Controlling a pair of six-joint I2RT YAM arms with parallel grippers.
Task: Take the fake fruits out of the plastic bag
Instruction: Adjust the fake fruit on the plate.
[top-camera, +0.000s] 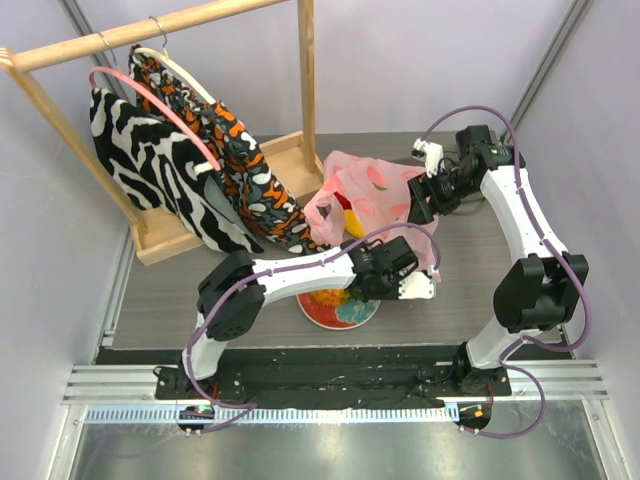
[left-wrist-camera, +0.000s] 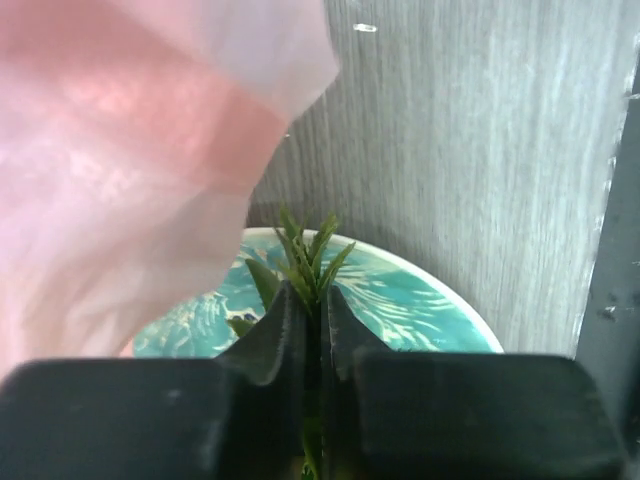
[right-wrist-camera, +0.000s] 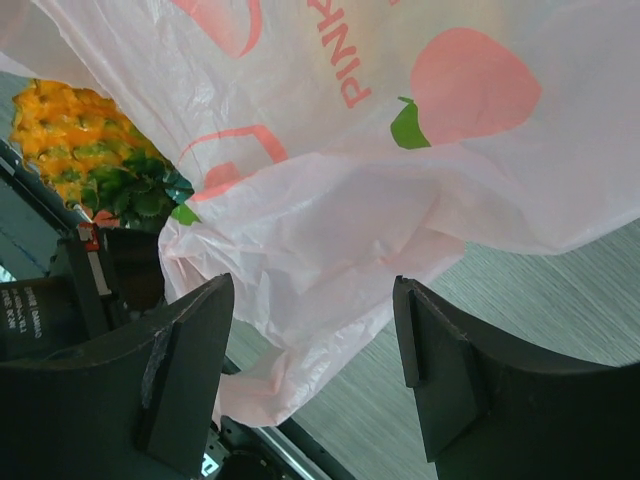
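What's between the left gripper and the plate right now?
The pineapple's green crown: in the left wrist view, the left gripper is shut on its leaves, whose tips stick out above the teal plate. The plastic bag hangs off to one side.

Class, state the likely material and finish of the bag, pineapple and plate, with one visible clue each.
Bag: thin translucent plastic film, glossy; it crinkles and lets light through.
Pineapple: probably moulded plastic, with a bumpy orange surface.
Plate: possibly glazed ceramic or melamine; smooth, patterned.
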